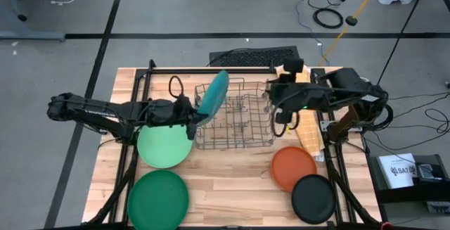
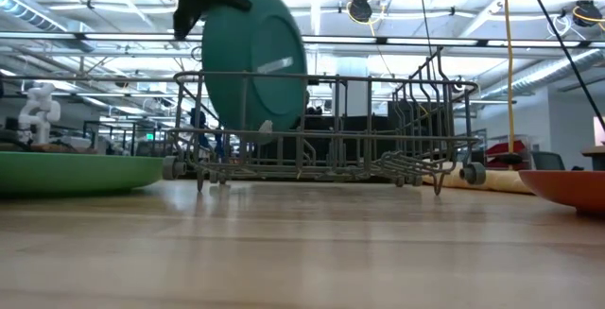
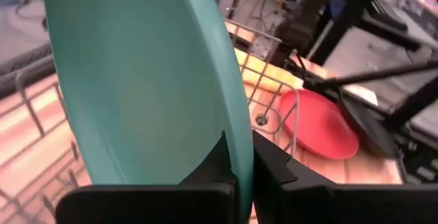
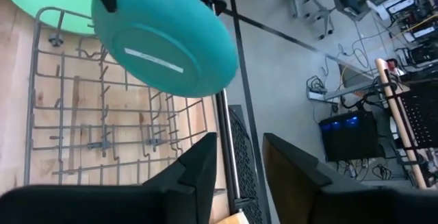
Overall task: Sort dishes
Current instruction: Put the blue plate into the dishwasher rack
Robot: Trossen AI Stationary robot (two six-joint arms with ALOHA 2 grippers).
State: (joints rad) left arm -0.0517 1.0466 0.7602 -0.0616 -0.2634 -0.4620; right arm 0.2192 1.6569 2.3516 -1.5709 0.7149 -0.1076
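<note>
Over the left end of the grey wire rack (image 1: 234,114), the left hand (image 1: 193,114) is clamped on the rim of the teal plate (image 1: 214,92), its two fingers (image 3: 274,169) pinching the edge from either side in the left wrist view. The plate stands on edge, nearly upright and leaning a little, its lower rim down among the rack's wires in the low view, though whether it already rests on them I cannot tell.

What the coming move depends on, I judge, is that the plate's flat face runs crosswise to the rack's long axis, so a straight lowering should seat the rim between two tines; any twist could catch it on a wire.

The right hand (image 1: 275,102) waits at the rack's opposite end, its fingers (image 4: 198,169) parted and gripping nothing, with the teal plate well apart from it across the rack.

On the desk (image 1: 232,188), the light green plate (image 1: 164,145) lies just below the left hand, and the dark green plate (image 1: 158,197) nearer the front edge. The orange plate (image 1: 294,167) and black plate (image 1: 313,197) lie flat on the right side, nearer the right arm.
</note>
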